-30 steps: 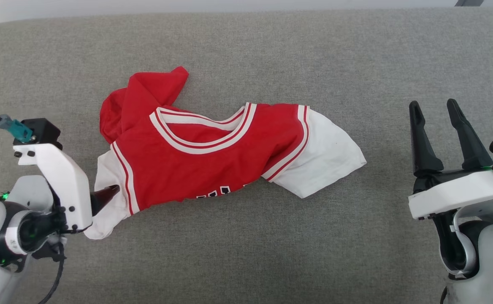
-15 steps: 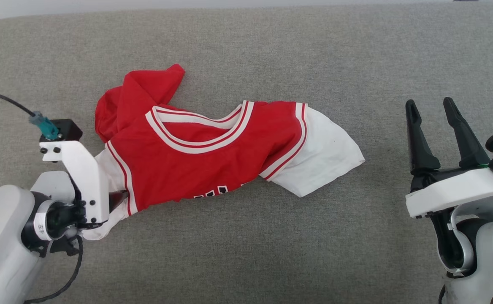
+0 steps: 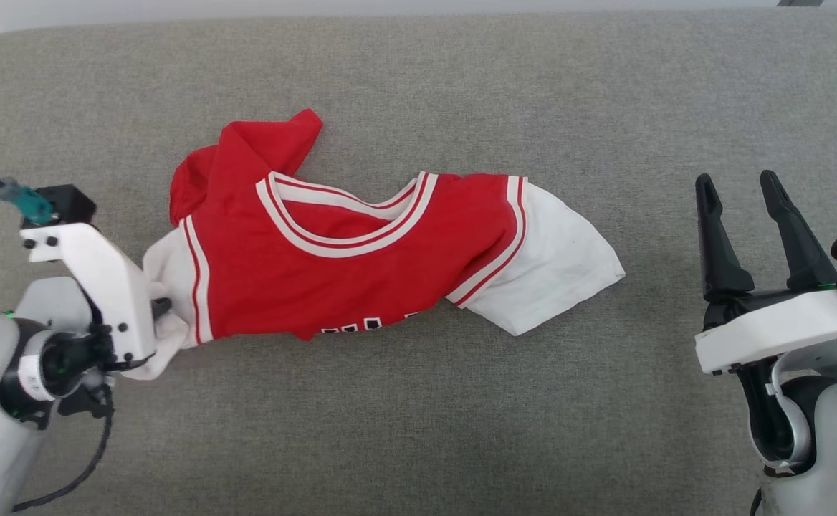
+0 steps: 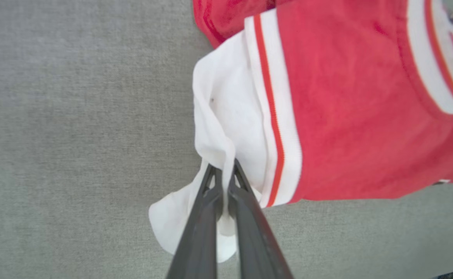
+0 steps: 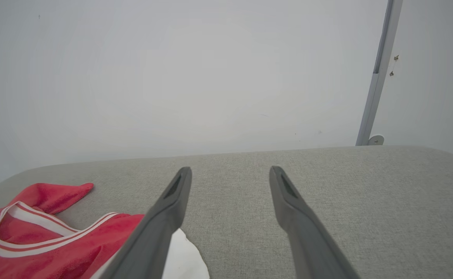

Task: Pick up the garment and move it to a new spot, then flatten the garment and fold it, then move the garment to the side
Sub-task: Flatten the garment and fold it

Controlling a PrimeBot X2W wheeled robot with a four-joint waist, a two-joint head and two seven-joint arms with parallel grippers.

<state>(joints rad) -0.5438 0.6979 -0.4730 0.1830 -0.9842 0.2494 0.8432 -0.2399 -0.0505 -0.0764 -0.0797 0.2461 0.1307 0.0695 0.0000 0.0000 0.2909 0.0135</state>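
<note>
The grey padded surface (image 3: 418,430) spreads out on all sides of the garment (image 3: 361,272). The garment lies rumpled on it with its striped neck opening facing up. A red fold is bunched at the garment's far left corner, and dark print peeks out along its near edge. The right gripper (image 3: 737,179) stands well apart from the garment's right sleeve (image 3: 555,265), its jaws spread wide with nothing between them. The left gripper (image 4: 223,170) is at the garment's left end, its fingers pinched together on a fold of the white left sleeve (image 4: 226,116).
</note>
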